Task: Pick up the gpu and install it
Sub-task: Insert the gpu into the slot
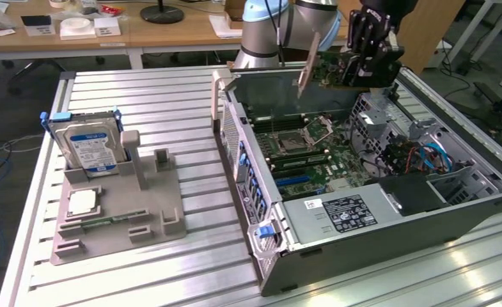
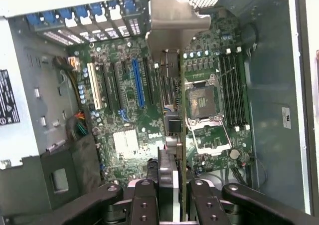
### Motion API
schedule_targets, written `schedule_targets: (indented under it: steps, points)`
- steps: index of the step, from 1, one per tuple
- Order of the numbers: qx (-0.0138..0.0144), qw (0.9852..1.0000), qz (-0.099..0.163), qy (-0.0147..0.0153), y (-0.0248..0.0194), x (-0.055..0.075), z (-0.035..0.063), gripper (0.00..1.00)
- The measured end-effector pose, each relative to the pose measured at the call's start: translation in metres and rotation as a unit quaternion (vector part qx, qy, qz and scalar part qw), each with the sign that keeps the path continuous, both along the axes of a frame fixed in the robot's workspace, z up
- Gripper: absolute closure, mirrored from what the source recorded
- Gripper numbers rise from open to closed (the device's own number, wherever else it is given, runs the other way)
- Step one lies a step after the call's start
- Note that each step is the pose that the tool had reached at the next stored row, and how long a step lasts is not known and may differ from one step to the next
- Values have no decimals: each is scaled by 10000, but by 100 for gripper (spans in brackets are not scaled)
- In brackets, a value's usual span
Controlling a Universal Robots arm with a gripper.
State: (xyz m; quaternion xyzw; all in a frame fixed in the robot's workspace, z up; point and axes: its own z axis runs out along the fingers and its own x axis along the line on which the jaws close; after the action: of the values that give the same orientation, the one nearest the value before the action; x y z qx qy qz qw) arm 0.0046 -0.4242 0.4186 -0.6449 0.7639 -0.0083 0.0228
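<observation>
In the exterior view we see the arm (image 1: 276, 25) reaching over the open computer case (image 1: 455, 211), with its gripper (image 1: 362, 67) carrying the gpu (image 1: 309, 64) upright above the far end. The wrist view adds the fingers (image 2: 144, 205) clamped on the card's edge, with its silver bracket (image 2: 174, 15) leading. Beneath it we see the motherboard (image 2: 124, 130) and its blue slot (image 2: 138, 83).

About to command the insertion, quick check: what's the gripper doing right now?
Gripper: shut on the gpu, holding it edge-on above the motherboard.
</observation>
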Motion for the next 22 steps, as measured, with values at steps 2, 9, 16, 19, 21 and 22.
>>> schedule_targets:
  steps: [2,9,16,19,21,22]
  points:
    - [-1,10000,45,-37,0,0,-5,72]
    - [2,9996,267,-39,0,-1,-22,72]
    - [3,9975,703,-40,0,-3,-65,72]
    - [0,9975,703,-76,0,-28,-92,72]
    - [-1,9975,699,-108,0,-54,-118,72]
    - [-2,9975,699,-113,0,-71,-126,72]
